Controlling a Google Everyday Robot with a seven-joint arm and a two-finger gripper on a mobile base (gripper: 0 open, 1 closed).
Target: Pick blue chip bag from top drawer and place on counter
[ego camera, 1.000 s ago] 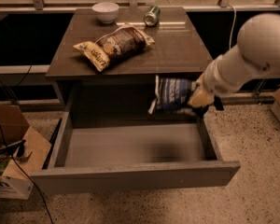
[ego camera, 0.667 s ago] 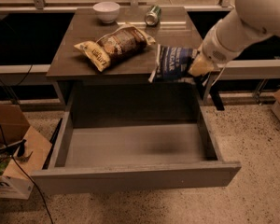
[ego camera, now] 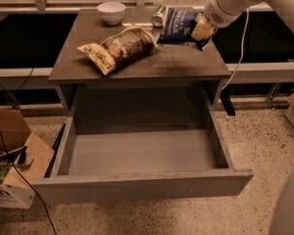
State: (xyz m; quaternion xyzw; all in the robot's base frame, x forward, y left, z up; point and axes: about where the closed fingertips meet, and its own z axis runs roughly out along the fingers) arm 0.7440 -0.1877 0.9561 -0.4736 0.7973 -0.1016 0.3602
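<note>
The blue chip bag [ego camera: 178, 25] is dark blue with white lettering. It hangs tilted just above the right rear part of the counter [ego camera: 137, 65]. My gripper [ego camera: 201, 32] is shut on the bag's right end, and the white arm reaches in from the upper right. The top drawer [ego camera: 142, 153] is pulled wide open below the counter and its grey inside is bare.
A brown-and-tan chip bag [ego camera: 118, 47] lies at the middle left of the counter. A white bowl [ego camera: 111, 11] and a tipped can [ego camera: 159, 16] are at the back edge. An open cardboard box [ego camera: 12, 165] stands on the floor to the left.
My gripper has lifted the blue chip bag up from in front of the drawer opening and carried it back over the counter's right rear part.
</note>
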